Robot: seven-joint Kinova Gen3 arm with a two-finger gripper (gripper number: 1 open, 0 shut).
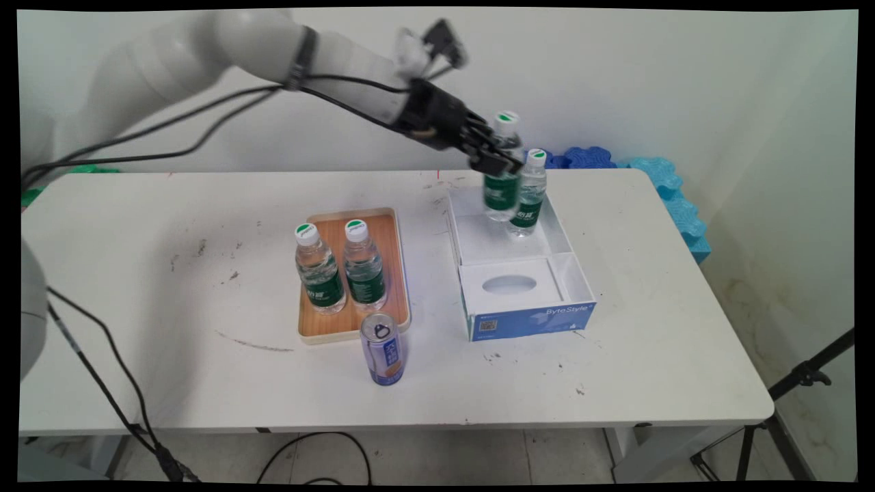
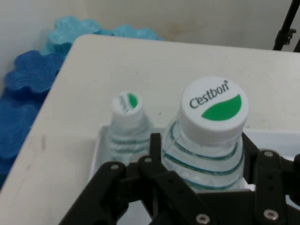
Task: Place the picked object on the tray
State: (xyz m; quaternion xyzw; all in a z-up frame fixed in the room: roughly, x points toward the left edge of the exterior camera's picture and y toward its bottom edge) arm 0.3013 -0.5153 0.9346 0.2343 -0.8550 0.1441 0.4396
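a white table (image 1: 171,225), scuffed with dark marks. directly on it sit a wooden tray (image 1: 393,273), a purple drink can (image 1: 383,348) just in front of the tray, and an open white-and-blue box (image 1: 526,318) to the right.

The held bottle (image 1: 504,179) is blurred in the main view, its label unreadable. In the hand view the linkage hides both bottles' bodies, and the box (image 2: 99,145) shows only a corner.

Beside the glossy cardboard box (image 1: 523,287), the tray (image 1: 353,273) looks like matt wood. The clear plastic bottle (image 2: 206,150) inside the box is ribbed. The can (image 1: 383,348) before the tray is shiny metal.
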